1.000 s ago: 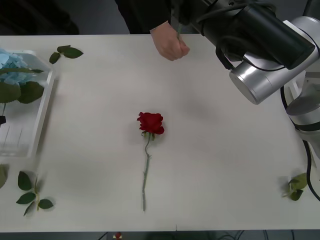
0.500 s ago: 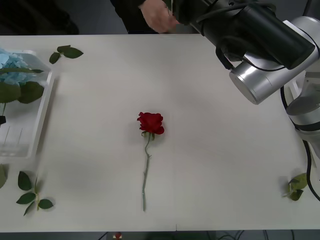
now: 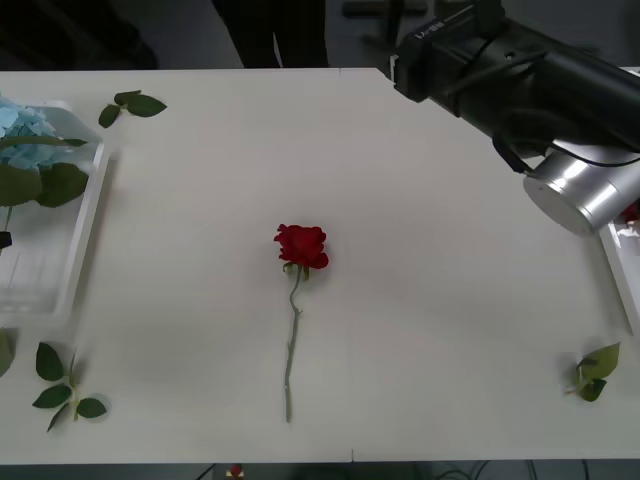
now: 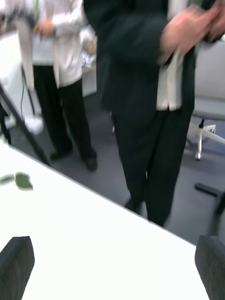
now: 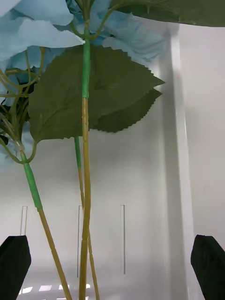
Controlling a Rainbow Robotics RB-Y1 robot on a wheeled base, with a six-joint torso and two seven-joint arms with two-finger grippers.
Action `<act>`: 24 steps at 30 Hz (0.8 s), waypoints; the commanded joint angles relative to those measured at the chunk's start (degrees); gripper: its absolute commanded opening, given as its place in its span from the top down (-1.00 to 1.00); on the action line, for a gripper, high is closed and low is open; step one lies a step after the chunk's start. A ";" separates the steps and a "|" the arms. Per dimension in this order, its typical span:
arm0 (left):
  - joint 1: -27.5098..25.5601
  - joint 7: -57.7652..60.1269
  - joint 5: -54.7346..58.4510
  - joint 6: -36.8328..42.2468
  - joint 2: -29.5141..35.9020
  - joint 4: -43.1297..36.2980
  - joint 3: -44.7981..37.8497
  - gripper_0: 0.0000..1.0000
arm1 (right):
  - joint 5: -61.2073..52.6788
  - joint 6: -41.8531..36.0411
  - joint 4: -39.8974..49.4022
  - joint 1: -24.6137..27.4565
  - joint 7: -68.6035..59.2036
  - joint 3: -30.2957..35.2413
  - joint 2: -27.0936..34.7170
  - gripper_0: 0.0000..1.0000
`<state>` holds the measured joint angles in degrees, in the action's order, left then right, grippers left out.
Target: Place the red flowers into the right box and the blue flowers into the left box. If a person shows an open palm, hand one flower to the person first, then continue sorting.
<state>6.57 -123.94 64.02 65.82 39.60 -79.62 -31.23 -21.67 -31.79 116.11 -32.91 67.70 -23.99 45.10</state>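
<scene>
Now, over on the left, the blue flowers lie in the left box, and the left gripper hangs spread wide above their stems, holding nothing. Centre table, one red flower lies alone, stem toward the robot. Far right, the right gripper is raised at the table's far edge, fingers apart and empty, facing the person; the handover looks finished, so I'd say it must come down on that rose and carry it to the right box.

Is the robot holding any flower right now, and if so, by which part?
No. The right gripper and the left gripper both have open fingers with nothing between them; the red rose lies untouched on the table.
</scene>
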 commanded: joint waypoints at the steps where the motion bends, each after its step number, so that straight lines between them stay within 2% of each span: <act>1: -0.68 -0.77 0.93 2.91 3.90 -4.14 -2.08 -1.00 | -5.58 0.50 3.59 2.76 9.56 0.87 6.23 -1.00; 8: 2.04 0.72 4.71 10.64 8.47 -8.10 -1.38 -1.00 | -12.96 1.12 5.53 9.18 22.13 4.12 12.99 -1.00; 13: 9.25 3.01 6.91 16.44 9.00 -9.24 3.10 -1.00 | -18.85 1.38 6.06 12.78 32.06 6.76 15.54 -1.00; 18: 17.95 12.15 5.41 17.06 5.04 -9.33 9.87 -1.00 | -25.09 1.29 6.06 15.77 43.40 9.31 16.86 -1.00; 24: 27.88 23.13 -8.83 17.06 -5.41 -9.33 16.02 -1.00 | -32.30 1.21 5.88 18.41 54.65 11.77 17.48 -1.00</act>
<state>31.10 -104.36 59.36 83.13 38.49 -87.44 -15.60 -52.08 -30.70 120.49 -14.92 119.02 -13.59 61.19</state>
